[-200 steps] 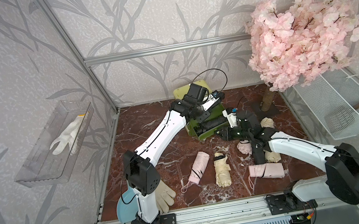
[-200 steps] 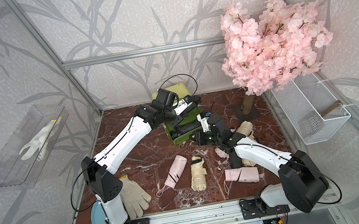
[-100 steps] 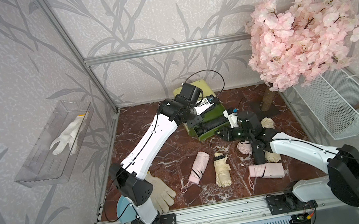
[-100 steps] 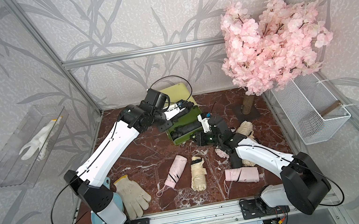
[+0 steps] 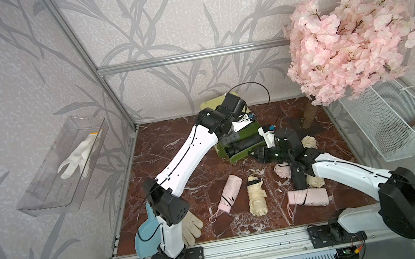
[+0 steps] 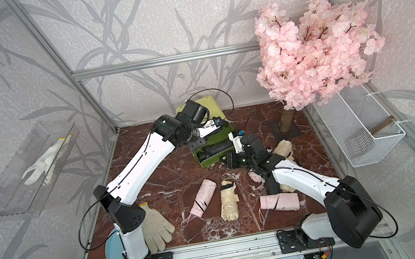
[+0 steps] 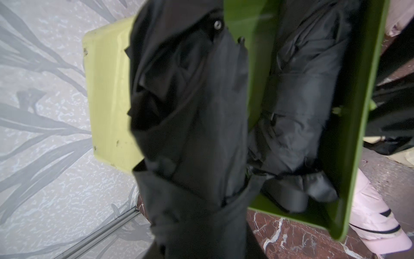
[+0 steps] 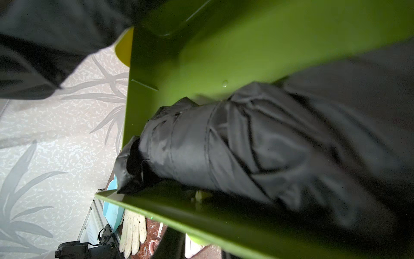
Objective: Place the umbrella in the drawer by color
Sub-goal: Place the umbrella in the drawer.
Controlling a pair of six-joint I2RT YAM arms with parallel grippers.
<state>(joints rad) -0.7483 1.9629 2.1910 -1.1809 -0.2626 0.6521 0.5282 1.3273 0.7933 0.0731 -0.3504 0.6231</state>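
A black umbrella (image 7: 190, 112) hangs grasped in the left jaws above the pulled-out green drawer (image 5: 242, 155) of the lime chest (image 5: 213, 103). A second black umbrella (image 8: 224, 145) lies in the drawer just below them. The right jaws are clenched at the drawer's front corner; whether they grip its knob cannot be seen.

The likely trouble is room. Half the drawer's floor is taken, and the held umbrella appears to overlap the chest's edge. A release here could leave it perched on the rim or stacked on its twin, stopping the drawer from sliding home.

The two sets of jaws are also close together, so a swing of the left arm (image 5: 190, 153) could strike the right arm (image 5: 344, 170) or jolt the drawer.

A pink umbrella (image 5: 229, 193) and a cream umbrella (image 5: 257, 196) lie on the tabletop (image 5: 168, 142), well apart from the left jaws.
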